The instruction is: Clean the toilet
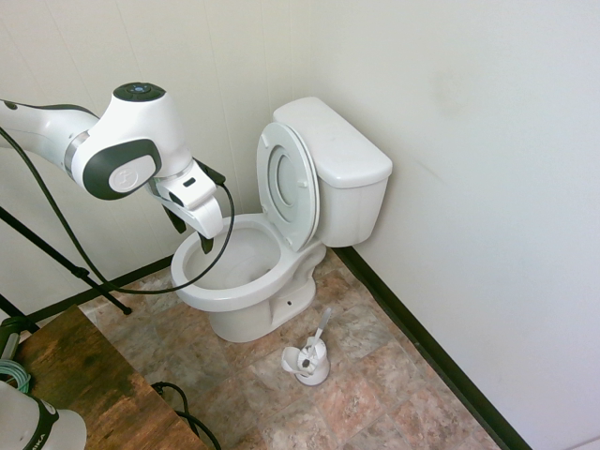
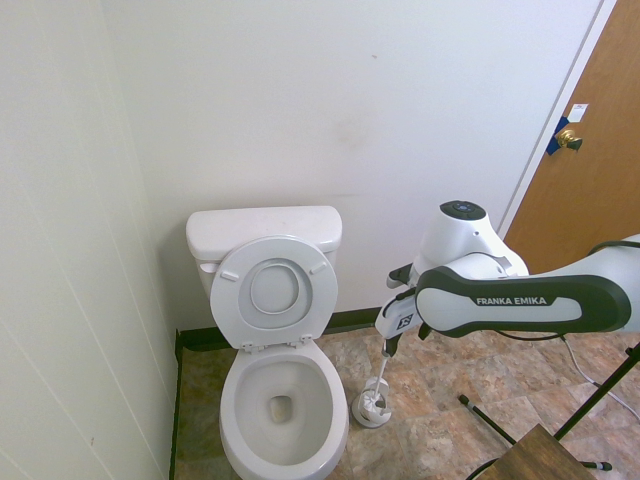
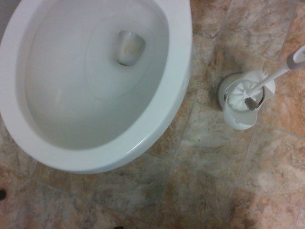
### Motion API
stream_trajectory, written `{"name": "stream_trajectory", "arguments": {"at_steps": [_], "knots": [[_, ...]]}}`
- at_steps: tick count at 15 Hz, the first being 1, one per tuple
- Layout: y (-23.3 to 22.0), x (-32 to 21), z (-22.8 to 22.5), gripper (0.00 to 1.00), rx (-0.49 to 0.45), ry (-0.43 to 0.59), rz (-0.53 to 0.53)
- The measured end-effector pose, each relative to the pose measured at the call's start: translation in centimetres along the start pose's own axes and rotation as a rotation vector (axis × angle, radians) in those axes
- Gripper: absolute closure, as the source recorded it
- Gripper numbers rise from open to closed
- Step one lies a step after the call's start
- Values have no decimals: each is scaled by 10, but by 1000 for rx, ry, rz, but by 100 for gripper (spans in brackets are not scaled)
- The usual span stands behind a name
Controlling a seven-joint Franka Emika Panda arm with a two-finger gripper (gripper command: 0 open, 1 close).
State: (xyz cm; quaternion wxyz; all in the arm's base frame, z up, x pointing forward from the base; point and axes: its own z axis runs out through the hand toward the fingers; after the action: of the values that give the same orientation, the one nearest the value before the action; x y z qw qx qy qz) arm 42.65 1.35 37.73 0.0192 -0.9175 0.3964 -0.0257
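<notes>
Brown wooden furniture (image 1: 84,394) is sitting at the bottom corner of the first exterior view. Above it, the white arm is reaching in level, its wrist bending so the gripper (image 1: 190,232) is pointing straight down, hanging above the floor beside the toilet (image 1: 246,281) with fingers spread and empty. That toilet is standing against the wall, seat and lid raised. Beside its base, on the tiled floor (image 1: 375,375), a brush (image 1: 320,330) is resting in its holder (image 1: 307,362)

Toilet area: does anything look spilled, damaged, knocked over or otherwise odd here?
Nothing stands out. The toilet has its seat and lid raised against the tank, its bowl looks mostly clean, and the brush holder stands upright on the tiled floor beside it, with the brush inside.
</notes>
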Motion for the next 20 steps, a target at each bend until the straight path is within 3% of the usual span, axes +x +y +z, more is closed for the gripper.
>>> {"name": "stream_trajectory", "arguments": {"at_steps": [4, 8, 13, 16, 19, 20], "knots": [[-8, 20, 3, 0, -26, 89, 17], [-20, 107, 40, 0, -64, 134, 41], [-22, 218, 123, 0, -129, 67, 50], [-21, 259, 195, 0, -154, -10, 30], [-35, 301, 265, 0, -152, -23, 37], [-38, 309, 262, 0, -158, -30, 30]]}}
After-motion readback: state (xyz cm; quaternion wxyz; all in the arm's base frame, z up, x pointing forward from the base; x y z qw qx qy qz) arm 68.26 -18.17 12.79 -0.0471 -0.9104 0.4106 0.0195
